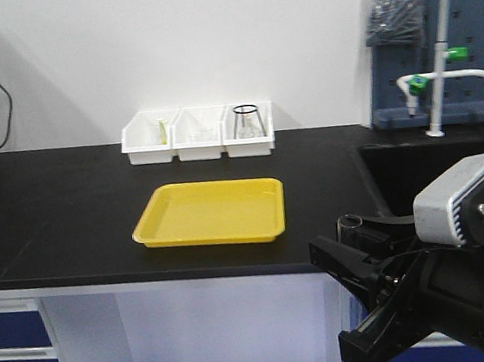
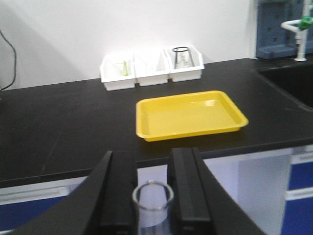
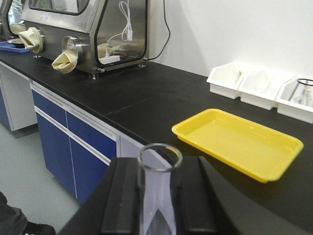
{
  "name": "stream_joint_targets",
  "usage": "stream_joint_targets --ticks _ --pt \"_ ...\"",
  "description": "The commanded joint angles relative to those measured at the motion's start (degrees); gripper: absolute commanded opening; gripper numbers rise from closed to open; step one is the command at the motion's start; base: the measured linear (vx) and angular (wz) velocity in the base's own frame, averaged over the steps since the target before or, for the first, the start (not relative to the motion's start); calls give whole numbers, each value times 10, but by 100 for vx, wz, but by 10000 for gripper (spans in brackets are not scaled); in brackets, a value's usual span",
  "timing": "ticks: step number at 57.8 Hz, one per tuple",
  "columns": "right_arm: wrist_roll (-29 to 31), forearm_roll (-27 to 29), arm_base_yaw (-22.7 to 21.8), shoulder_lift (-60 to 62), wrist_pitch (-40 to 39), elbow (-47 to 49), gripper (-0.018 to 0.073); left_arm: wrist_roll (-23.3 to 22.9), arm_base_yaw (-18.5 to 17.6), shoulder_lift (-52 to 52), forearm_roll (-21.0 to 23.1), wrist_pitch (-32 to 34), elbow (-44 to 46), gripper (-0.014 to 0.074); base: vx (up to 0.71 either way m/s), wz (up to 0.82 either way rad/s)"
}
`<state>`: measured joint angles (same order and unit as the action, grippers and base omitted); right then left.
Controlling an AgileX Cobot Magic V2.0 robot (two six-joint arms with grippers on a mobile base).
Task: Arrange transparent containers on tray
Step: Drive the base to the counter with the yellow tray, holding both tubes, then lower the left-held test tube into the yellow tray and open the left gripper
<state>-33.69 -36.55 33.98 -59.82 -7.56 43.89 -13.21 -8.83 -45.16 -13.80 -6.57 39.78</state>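
A clear glass tube, the left test tube (image 2: 152, 208), stands upright with its open rim up between the two black fingers (image 2: 117, 196) of the left gripper (image 2: 152, 155). The fingers are drawn in against its sides, so this gripper has hold of it. The right test tube (image 3: 159, 196) is held the same way, upright and open end up, pinched between the narrowly parted fingers (image 3: 195, 196) of the right gripper (image 3: 159, 161). In the front view the right test tube's rim shows above that gripper at the lower right, out in front of the counter's edge and to the right of the tray. Both tubes are held off the counter and well apart from the yellow tray (image 1: 209, 234), which lies flat near the front edge of the black counter (image 1: 53, 211). Behind the tray, against the white wall, three white bins (image 1: 198, 144) stand side by side and touching. The right one holds a clear flask (image 1: 247, 121) under a black wire stand, and the left one holds a small greenish item too small to make out. To the right the counter gives way to a dark sink (image 1: 382, 182) with a white faucet (image 1: 440, 36) behind it — and in the right wrist view a steel glove box (image 3: 83, 29) stands farther along the counter, well apart from the tray.
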Motion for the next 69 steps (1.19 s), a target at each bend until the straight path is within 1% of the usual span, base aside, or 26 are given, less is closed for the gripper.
stream_joint_targets --ticks 1,24,38,51,69 --pt "0 3 -2 12 -38 18 -11 -2 -3 4 4 44 15 -7 38 29" --pt "0 3 -2 12 -37 18 -11 -2 -3 4 4 44 15 -7 40 22" --pt "0 3 -2 12 -37 18 -11 -2 -3 4 4 44 15 -7 41 7" --pt "0 3 -2 12 -36 18 -11 -2 -3 4 4 44 15 -7 40 -15" --pt "0 3 -2 12 -36 18 -11 -2 -3 4 4 44 15 -7 35 -38"
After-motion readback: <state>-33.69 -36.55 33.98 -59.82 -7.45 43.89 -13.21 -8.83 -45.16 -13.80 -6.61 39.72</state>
